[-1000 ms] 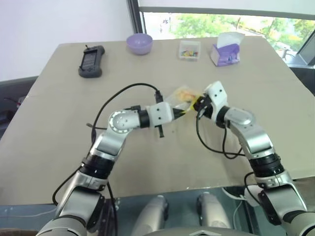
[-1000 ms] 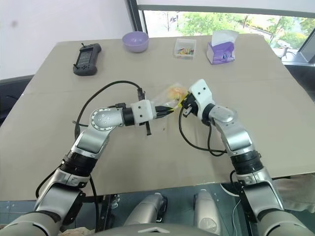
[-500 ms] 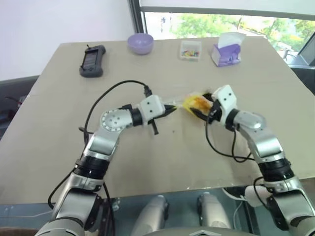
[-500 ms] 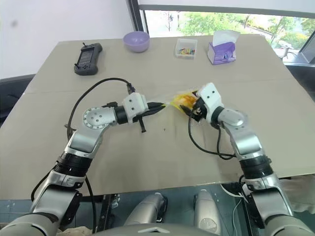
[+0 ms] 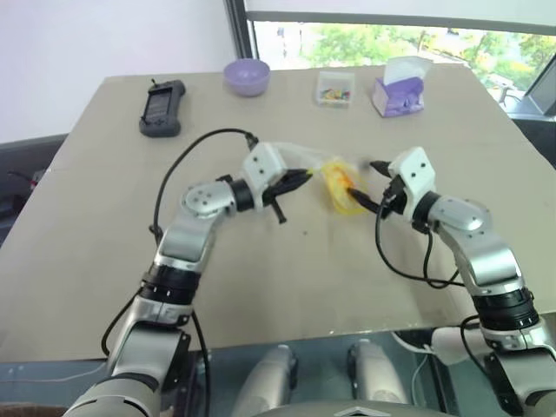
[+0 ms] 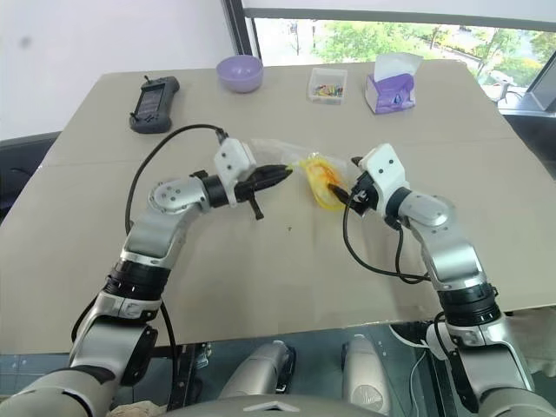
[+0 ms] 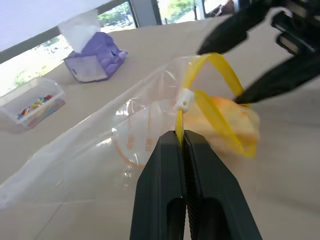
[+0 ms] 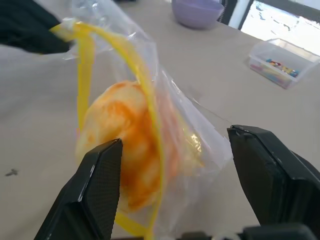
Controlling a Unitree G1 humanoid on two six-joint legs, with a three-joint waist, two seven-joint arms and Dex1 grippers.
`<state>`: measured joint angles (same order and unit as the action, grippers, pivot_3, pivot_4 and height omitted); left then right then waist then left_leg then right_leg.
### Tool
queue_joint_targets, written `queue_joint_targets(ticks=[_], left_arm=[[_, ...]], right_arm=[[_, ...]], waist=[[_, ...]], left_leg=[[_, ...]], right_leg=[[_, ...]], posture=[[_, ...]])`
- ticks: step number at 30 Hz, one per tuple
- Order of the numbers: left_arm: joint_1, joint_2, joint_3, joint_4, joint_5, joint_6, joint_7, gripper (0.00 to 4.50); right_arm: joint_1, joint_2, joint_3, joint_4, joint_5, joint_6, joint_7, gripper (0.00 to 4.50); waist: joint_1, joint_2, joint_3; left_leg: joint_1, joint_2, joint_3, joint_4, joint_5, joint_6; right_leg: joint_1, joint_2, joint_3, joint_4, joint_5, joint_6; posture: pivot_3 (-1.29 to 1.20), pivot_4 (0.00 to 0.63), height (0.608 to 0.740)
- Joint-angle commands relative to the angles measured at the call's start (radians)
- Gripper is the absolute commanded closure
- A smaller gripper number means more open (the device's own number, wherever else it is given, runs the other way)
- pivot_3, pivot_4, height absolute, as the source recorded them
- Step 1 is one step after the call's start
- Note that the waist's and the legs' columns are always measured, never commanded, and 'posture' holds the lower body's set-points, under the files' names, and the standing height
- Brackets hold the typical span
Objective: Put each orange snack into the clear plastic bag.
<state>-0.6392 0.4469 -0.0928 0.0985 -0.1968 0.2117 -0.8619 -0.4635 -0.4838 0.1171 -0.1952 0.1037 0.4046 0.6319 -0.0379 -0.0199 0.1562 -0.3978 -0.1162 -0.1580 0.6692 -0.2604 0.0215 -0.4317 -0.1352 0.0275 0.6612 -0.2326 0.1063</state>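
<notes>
Over the tan table (image 5: 104,261), your left gripper (image 7: 181,134) pinches the bag's (image 7: 100,155) yellow strip; the bun (image 8: 127,160) sits inside. Right gripper (image 8: 172,200) gapes. That open mouth could spill it.

— What's in front of your right hand?

— My right gripper (image 8: 187,185) has its two black fingers (image 8: 102,187) spread wide apart. Between them sits the clear plastic bag (image 8: 187,117), and inside it the orange snack (image 8: 125,160), round and golden-orange.

— Are you touching it?

— The bag bulges into the gap between my fingers; whether either one touches the plastic I cannot tell. The bag's yellow strip (image 8: 85,75) loops across the snack and runs up to my left gripper (image 8: 30,27), which pinches it at a corner.

— Anything behind?

— On the beige table (image 8: 40,130) farther off stand a purple bowl (image 8: 197,11) and a small clear box (image 8: 280,62) of colourful bits.
</notes>
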Motion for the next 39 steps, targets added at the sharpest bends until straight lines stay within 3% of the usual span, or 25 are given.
queue_joint_targets(ticks=[1,7,13,20,25,28,35,39], left_arm=[[-0.036,0.014,0.056,0.004,-0.038,0.029,0.009,4.50],[-0.043,0.018,0.073,0.009,-0.053,0.056,0.007,4.50],[-0.047,0.020,0.068,0.007,-0.048,0.061,0.022,4.50],[-0.038,0.022,0.066,-0.002,-0.046,0.062,0.031,4.50],[-0.030,0.018,0.064,-0.009,-0.046,0.060,0.041,4.50],[-0.026,0.017,0.064,-0.015,-0.049,0.063,0.045,4.50],[-0.020,0.016,0.064,-0.016,-0.050,0.063,0.049,4.50],[-0.019,0.014,0.064,-0.007,-0.049,0.058,0.050,4.50]], right_arm=[[0.047,-0.062,-0.040,-0.108,0.028,-0.022,0.055,0.82],[0.109,-0.100,-0.006,-0.138,0.009,-0.007,0.069,0.82],[0.104,0.008,0.113,-0.065,-0.059,0.012,0.000,0.82],[0.076,0.132,0.138,0.116,-0.123,-0.044,-0.107,0.82],[0.043,0.170,0.132,0.258,-0.160,-0.147,-0.149,3.25],[0.035,0.182,0.122,0.293,-0.172,-0.194,-0.172,4.46],[0.013,0.168,0.087,0.272,-0.164,-0.200,-0.168,4.46],[0.000,0.114,0.057,0.173,-0.119,-0.124,-0.089,4.46]], waist=[[0.000,0.000,0.000],[0.000,0.000,0.000],[-0.002,0.000,0.000],[0.001,0.000,0.000],[-0.002,0.000,0.000],[-0.002,0.000,0.000],[-0.003,0.000,0.000],[-0.002,0.000,0.000]], left_leg=[[0.000,0.000,0.000,0.000,0.000,0.000],[0.000,0.000,0.000,0.000,0.000,0.000],[0.001,0.001,0.001,0.000,0.000,0.000],[0.001,0.000,0.000,0.000,0.000,0.000],[0.001,0.000,0.000,0.000,0.000,0.000],[0.001,0.000,0.000,0.000,0.000,0.000],[0.001,0.000,0.000,0.000,0.000,0.000],[0.001,0.000,0.000,0.000,0.000,0.000]], right_leg=[[0.000,0.000,0.000,0.000,0.000,0.000],[0.000,0.000,0.000,0.000,0.000,0.000],[0.000,0.001,0.000,0.001,0.000,0.000],[0.000,0.000,0.000,0.000,0.000,0.000],[0.000,0.000,0.000,0.000,0.000,0.000],[0.000,0.000,0.000,0.001,0.000,0.000],[0.000,0.000,0.000,0.001,0.000,0.000],[0.000,0.000,0.000,0.000,0.000,0.000]], posture=[[0.00,0.150,0.740],[0.00,0.150,0.740],[0.00,0.150,0.740],[0.00,0.150,0.740],[0.00,0.150,0.740],[0.00,0.150,0.740],[0.00,0.150,0.740],[0.00,0.150,0.740]])
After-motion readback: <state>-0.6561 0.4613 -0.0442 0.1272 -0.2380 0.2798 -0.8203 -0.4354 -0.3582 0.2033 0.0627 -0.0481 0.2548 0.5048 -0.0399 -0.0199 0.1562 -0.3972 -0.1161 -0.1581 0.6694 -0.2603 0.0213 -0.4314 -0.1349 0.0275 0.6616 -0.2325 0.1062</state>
